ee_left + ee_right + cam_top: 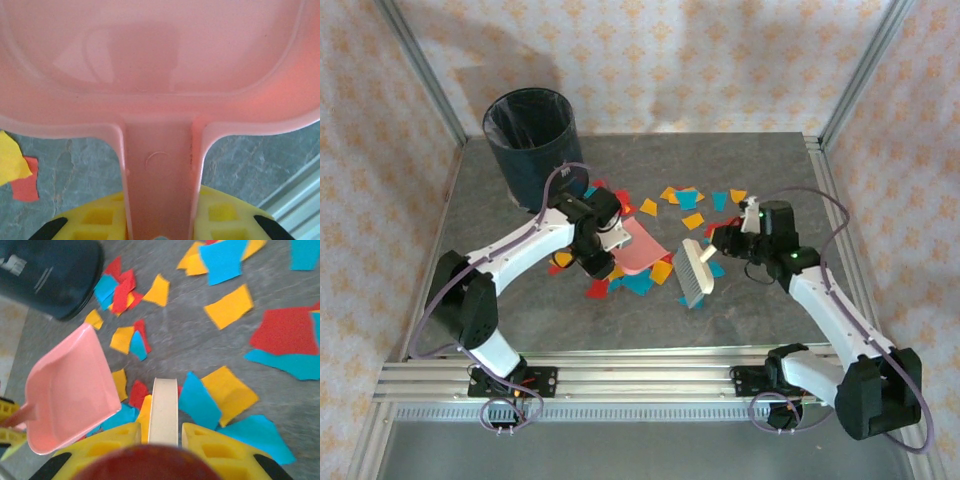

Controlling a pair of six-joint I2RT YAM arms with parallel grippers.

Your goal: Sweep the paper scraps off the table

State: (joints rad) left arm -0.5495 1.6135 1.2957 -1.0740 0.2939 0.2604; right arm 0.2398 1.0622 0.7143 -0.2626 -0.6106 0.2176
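Clenching the left claw on the handle of the pink plastic dustpan, with that arm bent at the elbow and reaching from the near left toward the middle. Grasping the cream-handled hand brush in the right claw, with that arm stretched in from the near right, wrist turned left. Seeing small red, yellow-orange and cyan paper scraps strewn mid-way across the dark grey marbled desk, around pan and brush, near a dark round bin at far left.
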